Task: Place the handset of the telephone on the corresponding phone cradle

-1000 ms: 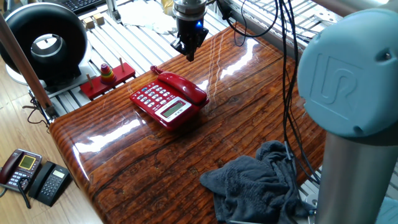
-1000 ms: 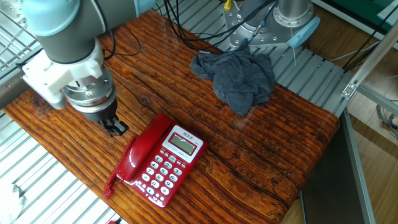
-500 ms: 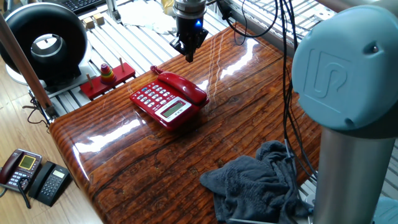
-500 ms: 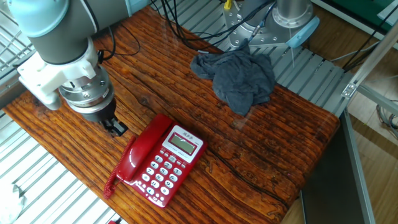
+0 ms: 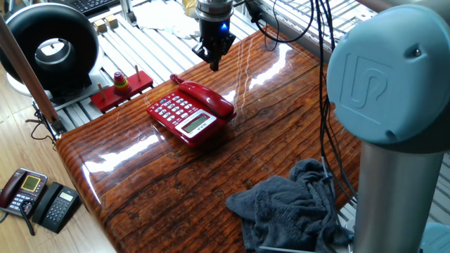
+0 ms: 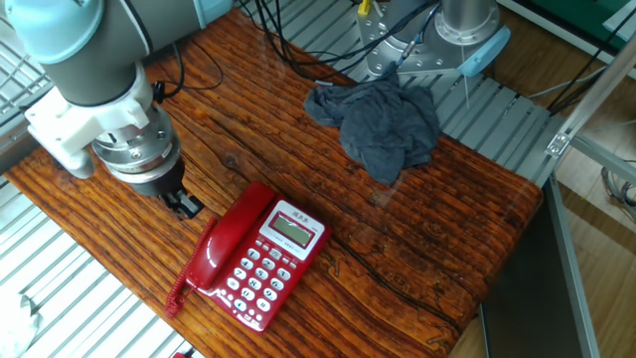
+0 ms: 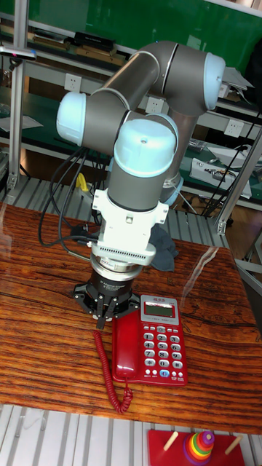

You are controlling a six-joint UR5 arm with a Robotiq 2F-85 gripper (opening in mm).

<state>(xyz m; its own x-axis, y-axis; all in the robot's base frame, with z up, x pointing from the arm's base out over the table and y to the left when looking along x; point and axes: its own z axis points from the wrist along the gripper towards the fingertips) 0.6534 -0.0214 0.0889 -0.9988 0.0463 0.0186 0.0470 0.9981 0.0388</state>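
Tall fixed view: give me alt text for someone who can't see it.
A red telephone lies on a wooden table, its handset seated in the cradle, coiled cord trailing toward the camera. The UR5's pincer hangs empty just left of the handset.

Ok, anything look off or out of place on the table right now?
Nothing stands out. The handset lies in the phone cradle of the telephone, the gripper holds nothing, and the grey cloth sits apart.

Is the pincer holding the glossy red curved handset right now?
No. The pincer hangs empty above the wooden table, while the glossy red curved handset lies on the red desk phone.
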